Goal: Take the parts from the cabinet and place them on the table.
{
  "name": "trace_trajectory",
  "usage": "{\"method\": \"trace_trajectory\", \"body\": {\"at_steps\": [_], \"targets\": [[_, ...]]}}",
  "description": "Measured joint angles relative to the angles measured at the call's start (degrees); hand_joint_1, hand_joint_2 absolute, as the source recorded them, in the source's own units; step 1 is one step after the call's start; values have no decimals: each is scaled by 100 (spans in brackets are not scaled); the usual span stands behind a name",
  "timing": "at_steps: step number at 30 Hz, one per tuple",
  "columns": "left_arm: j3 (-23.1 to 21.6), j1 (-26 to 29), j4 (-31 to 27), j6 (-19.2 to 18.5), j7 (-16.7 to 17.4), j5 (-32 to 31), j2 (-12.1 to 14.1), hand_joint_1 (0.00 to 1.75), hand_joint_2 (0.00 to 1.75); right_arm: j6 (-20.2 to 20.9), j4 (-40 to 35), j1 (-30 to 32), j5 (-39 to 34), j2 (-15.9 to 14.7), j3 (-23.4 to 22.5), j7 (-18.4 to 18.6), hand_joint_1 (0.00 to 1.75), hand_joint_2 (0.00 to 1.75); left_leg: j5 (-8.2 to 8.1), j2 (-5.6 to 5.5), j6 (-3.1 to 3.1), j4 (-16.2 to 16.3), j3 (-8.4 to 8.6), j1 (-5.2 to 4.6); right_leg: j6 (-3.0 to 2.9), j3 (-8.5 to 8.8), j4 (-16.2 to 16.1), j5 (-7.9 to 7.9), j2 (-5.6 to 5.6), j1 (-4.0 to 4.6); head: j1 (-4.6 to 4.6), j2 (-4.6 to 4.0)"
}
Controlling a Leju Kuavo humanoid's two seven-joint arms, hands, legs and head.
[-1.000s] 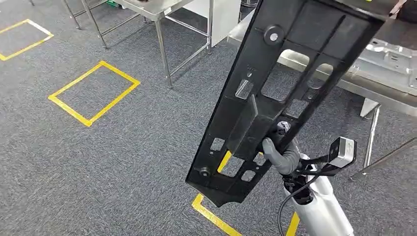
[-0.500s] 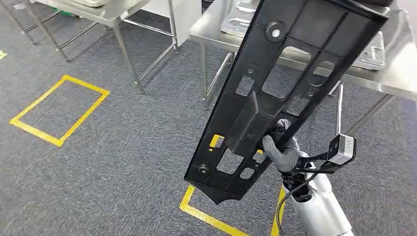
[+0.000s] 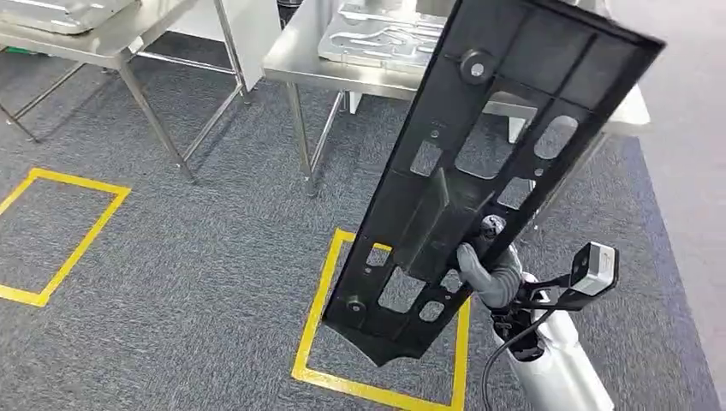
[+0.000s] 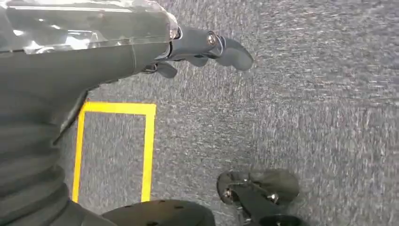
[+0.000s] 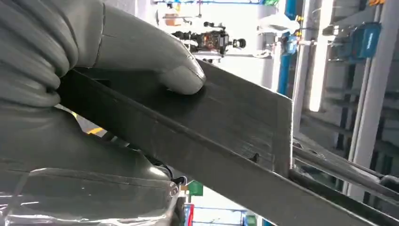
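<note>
Whole scene shifted since earlier frames: camera turned, table (image 3: pixel 377 81) now ahead at 12 o'clock, closer; delivery stage near, placing not yet done. Panel (image 3: pixel 479 171) held tilted, upper end over table edge toward 1 o'clock. Right hand (image 3: pixel 486 267) grips panel's lower part, thumb pressed on its face. Left hand (image 4: pixel 207 47) hangs over carpet, fingers loosely apart, holding nothing.

A metal table (image 3: pixel 377 81) stands ahead — floor tape square (image 3: pixel 318 291) before it, second table (image 3: pixel 103 47) left.
</note>
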Motion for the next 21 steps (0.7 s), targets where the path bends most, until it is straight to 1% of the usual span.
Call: {"method": "trace_trajectory", "body": {"at_steps": [1,2,3,4,5,6,7,8,9,10,11,12,13,14,15,16,17,18,19,20,21], "targets": [[0,-8,0,-2,-2,-2,0,0,175,0,-24,-8,-11,13,-13,-11,175,175,8,71,23,-30,25,-11,30,-70,159,-121,-369,37,0,0],[0,-2,0,-2,0,-9,-2,0,175,0,-31,-26,-13,28,-15,-6,175,175,1,170,58,-30,31,-21,52,-275,558,-363,-599,39,0,0],[0,11,0,-2,0,-13,-2,0,175,-2,-35,-14,-13,39,-15,-7,175,175,-6,249,68,-29,33,-29,74,-502,1009,-574,-688,35,0,0],[2,20,0,0,2,-13,0,0,175,-9,-37,15,-13,42,-17,-4,175,175,-14,336,77,-27,30,-35,96,-745,1484,-759,-731,29,0,0],[2,20,0,0,2,-13,2,0,175,-13,-37,45,-13,42,-17,-2,175,175,-21,413,73,-22,26,-36,114,-908,1791,-821,-743,20,0,0],[2,17,0,0,2,-15,0,0,175,-18,-37,68,-13,42,-20,0,175,175,-31,481,63,-21,31,-36,125,-915,1799,-753,-747,10,0,0],[0,11,0,-2,2,-15,0,0,175,-31,-41,77,-11,42,-22,7,175,175,-45,558,51,-16,43,-35,134,-767,1515,-553,-767,-1,0,0],[0,8,0,-2,2,-15,0,0,175,-48,-46,76,-9,42,-22,9,175,175,-62,623,36,-11,59,-34,135,-506,1042,-313,-811,-7,0,0],[0,7,0,-2,2,-15,-7,0,175,-63,-66,77,-9,42,-28,13,175,175,-87,680,14,5,80,-34,127,-171,452,-74,-919,-6,0,0],[0,5,0,-4,2,-17,-11,0,175,-68,-83,75,-9,42,-46,13,175,175,-115,730,-24,25,96,-54,89,61,3,-23,-1182,14,0,0],[0,-3,0,-4,2,-17,-13,0,175,-68,-100,83,-9,42,-67,13,175,175,-153,760,-69,52,99,-93,21,54,-4,-18,-1148,55,0,0],[0,-4,0,-7,9,-17,-13,0,175,-68,-120,106,-13,42,-89,7,175,175,-160,799,-97,43,109,-92,-20,36,16,-25,-1071,60,0,0],[0,-6,0,-11,11,-17,-13,0,175,-70,-125,136,-13,42,-111,-2,175,175,-171,848,-125,43,126,-99,-40,20,23,-28,-1022,73,0,0],[-2,-14,0,-13,13,-17,-13,0,175,-74,-127,177,-13,42,-125,-2,175,175,-172,900,-154,28,149,-94,-73,10,28,-29,-964,87,0,0],[-4,-29,0,-17,15,-17,-13,0,175,-83,-156,215,0,42,-142,-4,175,175,-207,926,-199,37,164,-87,-126,38,-8,-3,-894,30,-2,0],[-4,-33,0,-20,17,-17,-13,0,175,-85,-192,243,26,37,-144,-11,175,175,-298,660,-230,135,142,-50,-142,48,-20,5,-855,14,0,0],[-2,-32,0,-20,18,-17,-13,0,175,-90,-212,241,55,17,-144,-13,175,175,-512,438,-231,448,5,-47,-182,47,-19,4,-805,4,-2,0],[-2,-21,0,-26,17,-17,-13,0,175,-94,-218,253,74,15,-142,-13,175,175,-746,352,-240,902,-201,-41,-203,47,-19,8,-760,6,0,0],[-2,-9,0,-28,20,-17,-13,0,175,-94,-218,279,74,15,-142,-13,175,175,-968,310,-248,1451,-471,-41,-210,46,-18,7,-685,15,-2,0],[-2,0,0,-37,17,-17,-13,0,175,-94,-218,304,79,15,-142,-9,175,175,-1073,304,-248,1839,-670,-42,-211,46,-16,7,-616,28,-2,0],[0,-6,0,-39,13,-15,-13,0,175,-96,-218,324,79,15,-142,-7,175,175,-1026,304,-235,1972,-759,-42,-211,50,-14,6,-546,35,0,0]]}}
